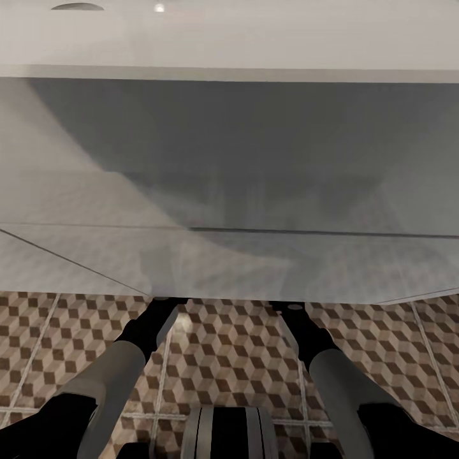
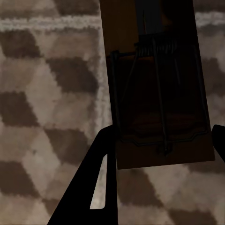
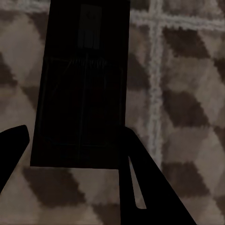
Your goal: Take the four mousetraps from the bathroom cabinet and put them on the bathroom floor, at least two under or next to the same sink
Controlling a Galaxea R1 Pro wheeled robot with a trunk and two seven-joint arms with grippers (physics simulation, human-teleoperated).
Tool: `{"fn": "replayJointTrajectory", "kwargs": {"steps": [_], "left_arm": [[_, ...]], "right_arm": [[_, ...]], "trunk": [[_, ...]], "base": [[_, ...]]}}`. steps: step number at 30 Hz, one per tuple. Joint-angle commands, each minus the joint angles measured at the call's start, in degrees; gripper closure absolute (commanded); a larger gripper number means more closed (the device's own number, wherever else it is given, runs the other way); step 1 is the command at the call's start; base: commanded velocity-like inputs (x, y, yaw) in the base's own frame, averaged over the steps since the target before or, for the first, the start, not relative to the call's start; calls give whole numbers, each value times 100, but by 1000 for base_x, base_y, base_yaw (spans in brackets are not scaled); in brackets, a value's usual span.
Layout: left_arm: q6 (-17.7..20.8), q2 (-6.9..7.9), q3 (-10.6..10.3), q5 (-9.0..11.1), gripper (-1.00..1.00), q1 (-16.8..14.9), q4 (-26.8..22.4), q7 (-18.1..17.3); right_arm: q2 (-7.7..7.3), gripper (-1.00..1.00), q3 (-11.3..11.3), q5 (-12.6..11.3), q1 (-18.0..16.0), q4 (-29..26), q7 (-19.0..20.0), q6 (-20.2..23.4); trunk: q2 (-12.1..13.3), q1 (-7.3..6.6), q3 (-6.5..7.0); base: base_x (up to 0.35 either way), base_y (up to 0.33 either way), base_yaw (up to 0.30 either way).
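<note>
Both my arms reach forward over the bathroom floor (image 1: 229, 357) and pass beneath the lower edge of a white unit (image 1: 229, 191), apparently the bathroom sink's vanity, which hides the hands. In the left wrist view a mousetrap (image 2: 154, 93), a dark shaded board with wire parts, sits between the fingers of my left gripper (image 2: 164, 140), which touch its two long sides. In the right wrist view another mousetrap (image 3: 84, 93) is held the same way in my right gripper (image 3: 75, 136). Cube-pattern tiles lie close behind both traps. The cabinet is in the head view.
The white unit's shaded front spans the whole width ahead, its pale top edge (image 1: 229, 71) far up. Pale grout lines (image 1: 159, 376) cross the tiles. My base (image 1: 229, 433) stands at the near edge.
</note>
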Motion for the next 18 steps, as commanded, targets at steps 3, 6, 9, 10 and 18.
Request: {"fn": "replayJointTrajectory", "kwargs": {"steps": [3,6,9,10,18], "left_arm": [[37,4,-39,15,100,-1,0,51],[37,4,-34,29,100,-1,33,49],[37,3,-22,33,100,-1,123,49],[37,3,-19,31,100,-1,187,48],[37,0,-14,31,100,-1,416,43]], "right_arm": [[2,100,-2,54,0,5,-14,44],[2,100,-2,51,0,22,-14,41],[0,100,-2,46,0,57,-14,37],[-2,100,-3,48,0,104,-14,29],[-9,100,-17,50,0,375,-14,-171]], "trunk": [[-1,-1,-3],[-1,-1,-3],[-1,-1,-3],[-1,-1,-3],[-1,-1,-3]], "base": [[0,0,0],[0,0,0],[0,0,0],[0,0,0],[0,0,0]]}}
